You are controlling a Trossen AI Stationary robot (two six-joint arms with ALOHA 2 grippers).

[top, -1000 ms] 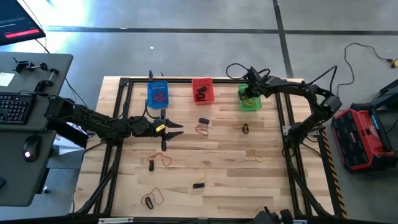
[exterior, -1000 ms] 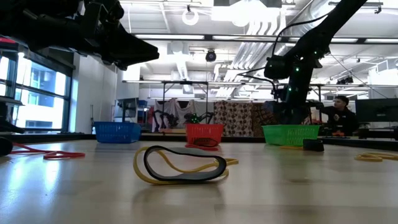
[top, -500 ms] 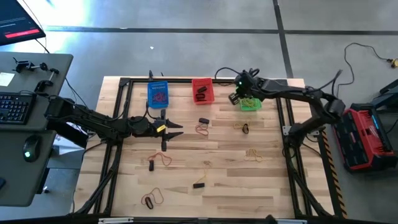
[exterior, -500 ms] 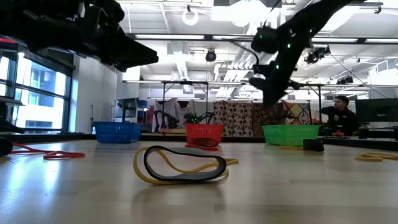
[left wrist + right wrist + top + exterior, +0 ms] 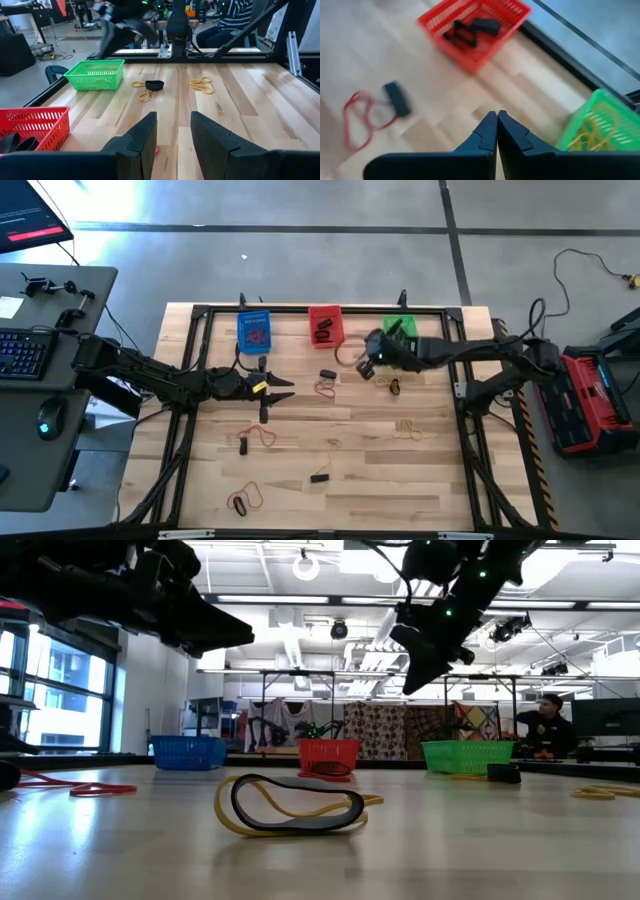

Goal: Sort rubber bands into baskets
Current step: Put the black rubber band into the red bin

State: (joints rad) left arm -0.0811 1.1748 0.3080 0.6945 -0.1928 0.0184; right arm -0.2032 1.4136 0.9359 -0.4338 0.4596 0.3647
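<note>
Rubber bands [image 5: 326, 387] lie scattered over the table [image 5: 430, 480], others already in the baskets [image 5: 324, 326]. Our right gripper [image 5: 366, 366], fingers pressed together and empty, could brush the red basket if we descend carelessly; our left gripper [image 5: 281, 387] waits mid-table, fingers spread. Only the right wrist view shows yellow bands inside the green basket [image 5: 598, 125].

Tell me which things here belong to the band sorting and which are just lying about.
Job: blue basket, red basket, green basket, loose bands on the table such as the red band and yellow band.
Lying about: keyboard, mouse, red case.
</note>
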